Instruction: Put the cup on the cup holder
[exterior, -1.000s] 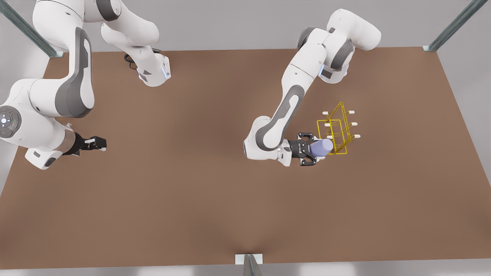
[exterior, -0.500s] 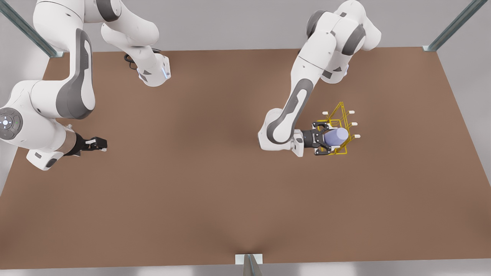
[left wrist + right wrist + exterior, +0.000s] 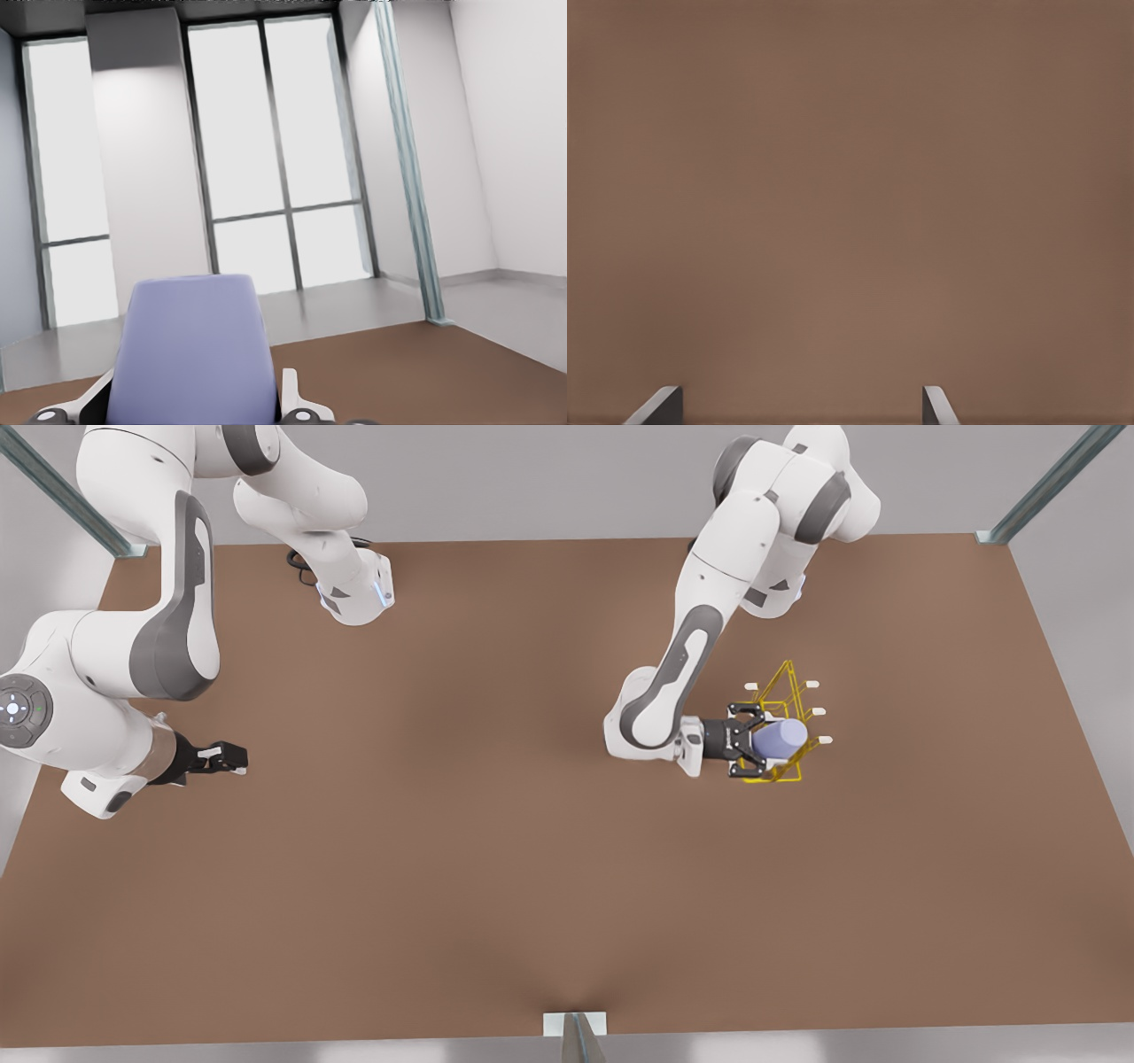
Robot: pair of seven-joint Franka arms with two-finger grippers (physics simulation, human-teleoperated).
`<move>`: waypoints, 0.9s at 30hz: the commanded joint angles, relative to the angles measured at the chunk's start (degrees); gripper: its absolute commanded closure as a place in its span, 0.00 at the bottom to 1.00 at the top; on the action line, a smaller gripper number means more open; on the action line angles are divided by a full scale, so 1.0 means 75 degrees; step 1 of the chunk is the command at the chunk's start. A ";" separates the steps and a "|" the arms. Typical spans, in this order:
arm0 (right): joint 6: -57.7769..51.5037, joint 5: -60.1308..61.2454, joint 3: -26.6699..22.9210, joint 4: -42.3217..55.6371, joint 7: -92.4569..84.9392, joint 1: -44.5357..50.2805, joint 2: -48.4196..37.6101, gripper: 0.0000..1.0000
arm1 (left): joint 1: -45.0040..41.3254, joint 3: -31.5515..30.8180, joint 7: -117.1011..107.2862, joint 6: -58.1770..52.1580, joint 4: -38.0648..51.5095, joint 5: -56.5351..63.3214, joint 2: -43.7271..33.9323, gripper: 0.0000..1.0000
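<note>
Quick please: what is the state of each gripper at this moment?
Left gripper: shut on the cup, at the cup holder.
Right gripper: open, holding nothing, waiting above the table.

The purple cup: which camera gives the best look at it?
The left wrist view: the cup looms close, clamped between the left pincer's fingers. The front view shows the cup smaller, but held in the left pincer against the yellow cup holder.

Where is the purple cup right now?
The cup is on the front view's right, gripped by the left gripper, upside down at the yellow cup holder. The right gripper waits at the front view's left.
</note>
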 commanded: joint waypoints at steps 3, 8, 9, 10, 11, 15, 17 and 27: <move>-0.0006 0.0005 0.0000 -0.0013 -0.0002 0.0000 -0.0009 0.00 | -0.0038 -0.0086 -0.1148 -0.0048 -0.0166 -0.0034 -0.0023 0.17; -0.0006 0.0005 0.0000 -0.0013 -0.0002 0.0000 -0.0009 0.00 | -0.0026 -0.0168 -0.1277 -0.0130 -0.0424 -0.0058 -0.0140 0.17; -0.0006 0.0005 0.0000 -0.0013 -0.0002 0.0000 -0.0009 0.00 | -0.0026 -0.0180 -0.1301 -0.0130 -0.0435 -0.0069 -0.0140 0.17; -0.0006 0.0005 0.0000 -0.0013 -0.0002 0.0000 -0.0009 0.00 | -0.0026 -0.0180 -0.1371 -0.0130 -0.0435 -0.0069 -0.0140 0.17; -0.0006 0.0005 0.0000 -0.0013 -0.0002 0.0000 -0.0009 0.00 | -0.0026 -0.0238 -0.1406 -0.0130 -0.0435 -0.0081 -0.0128 0.17; -0.0006 0.0005 0.0011 -0.0013 -0.0002 0.0000 -0.0009 0.00 | -0.0003 -0.0238 -0.1465 -0.0107 -0.0447 -0.0093 -0.0070 0.16; -0.0006 0.0005 0.0011 -0.0025 -0.0002 0.0000 -0.0009 0.00 | -0.0003 -0.0250 -0.1465 -0.0095 -0.0447 -0.0093 -0.0070 0.00; -0.0006 0.0005 0.0011 -0.0060 -0.0002 0.0012 -0.0009 0.00 | 0.0652 -0.4644 -0.0857 0.0795 0.5694 -0.3573 -0.0527 0.00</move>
